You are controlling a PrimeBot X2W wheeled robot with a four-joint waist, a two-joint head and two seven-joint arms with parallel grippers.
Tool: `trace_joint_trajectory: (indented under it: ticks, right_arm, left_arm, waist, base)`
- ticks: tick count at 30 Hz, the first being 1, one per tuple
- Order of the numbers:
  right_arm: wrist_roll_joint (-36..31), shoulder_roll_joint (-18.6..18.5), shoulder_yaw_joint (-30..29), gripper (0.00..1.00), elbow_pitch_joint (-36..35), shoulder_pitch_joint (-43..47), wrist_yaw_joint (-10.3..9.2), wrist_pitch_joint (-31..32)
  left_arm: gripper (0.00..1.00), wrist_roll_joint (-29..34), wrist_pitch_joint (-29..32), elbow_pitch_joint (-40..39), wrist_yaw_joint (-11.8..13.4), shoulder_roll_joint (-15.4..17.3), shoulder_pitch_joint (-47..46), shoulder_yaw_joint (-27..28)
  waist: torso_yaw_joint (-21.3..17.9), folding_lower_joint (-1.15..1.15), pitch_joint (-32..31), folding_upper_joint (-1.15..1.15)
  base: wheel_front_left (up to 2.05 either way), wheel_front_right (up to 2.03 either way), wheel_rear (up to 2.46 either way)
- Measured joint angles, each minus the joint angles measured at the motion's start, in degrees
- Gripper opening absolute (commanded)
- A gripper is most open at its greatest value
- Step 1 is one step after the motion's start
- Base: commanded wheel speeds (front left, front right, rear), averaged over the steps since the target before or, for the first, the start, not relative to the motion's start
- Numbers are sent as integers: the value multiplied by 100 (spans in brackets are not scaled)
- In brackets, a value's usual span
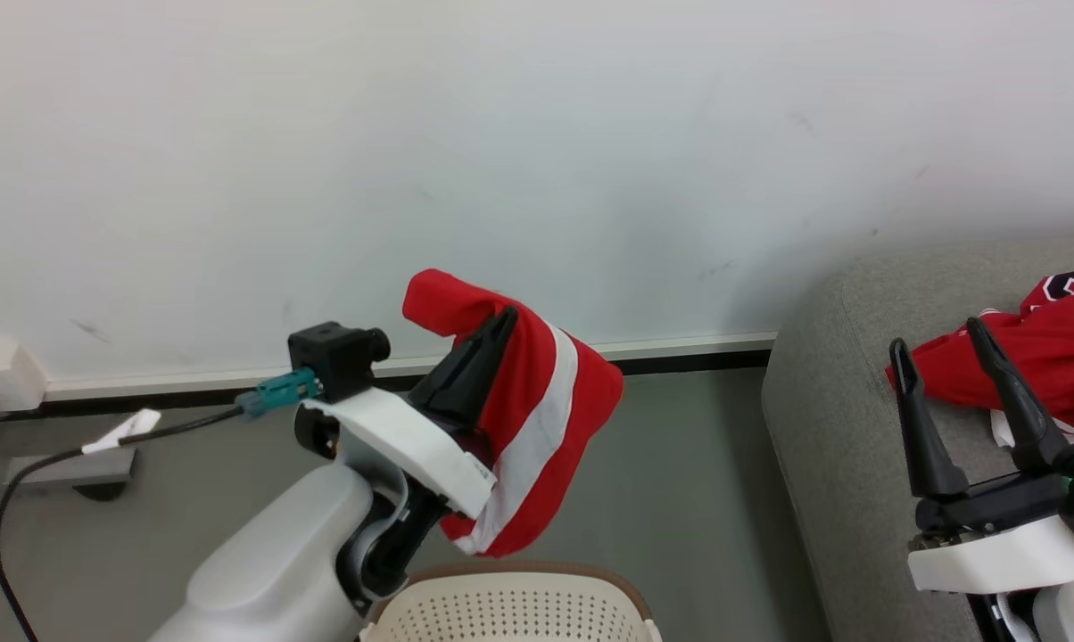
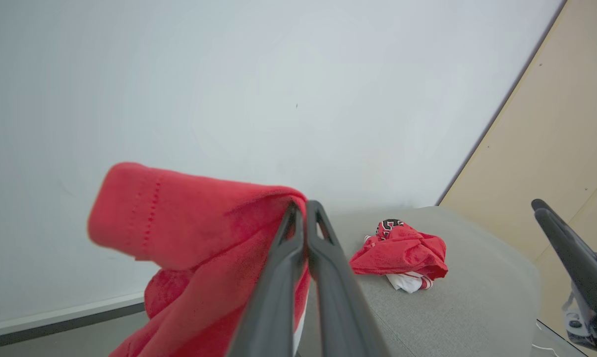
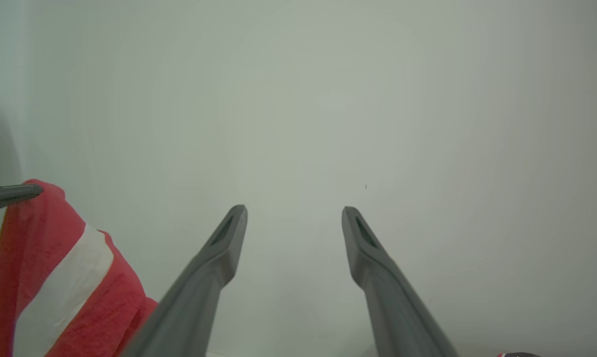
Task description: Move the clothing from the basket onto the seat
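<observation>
Above basket (image 1: 510, 613), red garment (image 1: 548, 419) tight in left end effector (image 1: 507, 314); right end effector (image 1: 937, 334) apart over seat (image 1: 822, 428).

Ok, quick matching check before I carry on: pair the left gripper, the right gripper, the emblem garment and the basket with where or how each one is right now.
Things:
1. left gripper
2. right gripper
3. emblem garment
4. basket

Places or states:
A. lying crumpled on the sofa
B. fingers spread, holding nothing
C. at the bottom of the head view, under the hanging striped garment
D. fingers shut on the striped garment

Pairs: 1-D, 2-B, 3-A, 4-C
</observation>
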Motion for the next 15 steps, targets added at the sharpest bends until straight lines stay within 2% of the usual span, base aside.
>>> trace_joint_trajectory:
  ticks: [6, 15]
  right_arm:
    - [80, 119, 221, 100, 104, 80, 0, 0]
    - [237, 232, 559, 100, 141, 224, 0, 0]
  left_arm:
    - [0, 443, -8, -408, 278, 75, -289, 52]
    - [0, 651, -26, -787, 470, 55, -458, 187]
  waist:
    - [42, 0, -61, 0]
    - [85, 1, -152, 0]
  base:
    - [0, 0, 0]
    - [0, 0, 0]
